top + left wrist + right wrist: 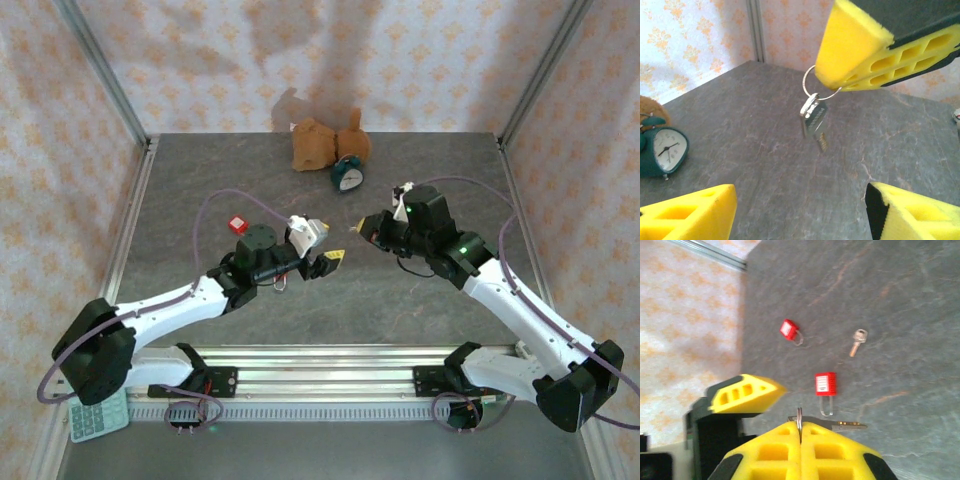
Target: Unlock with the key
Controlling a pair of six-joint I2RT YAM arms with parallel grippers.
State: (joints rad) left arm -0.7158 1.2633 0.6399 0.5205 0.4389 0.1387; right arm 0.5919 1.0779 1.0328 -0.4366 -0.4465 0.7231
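Key is dangling blade-down from its key ring. My right claw is pinching that ring, fingers pressed together on the wire. In the left wrist view it is sitting at 12 o'clock, key hanging free over the table.

My left claw is facing it, spread wide and gripping nothing.

Locks are lying flat on the table, untouched. In the right wrist view the near padlock is lying at 1 o'clock from my fingertips, shackle pointing to 6 o'clock. The far padlock is lying at 11 o'clock from the near one. A loose key is lying at 2 o'clock from the near one.

Progress, as I'm judging it: key pickup is done, nothing past that. The key is not touching either lock, and both shackles are looking seated. I'm reading this as a handover or regrip, since I'm holding the ring, not the bow.

Remaining: firm grip on the key, steady one padlock, insert, turn, pop the shackle. I can't tell which padlock this key is fitting.
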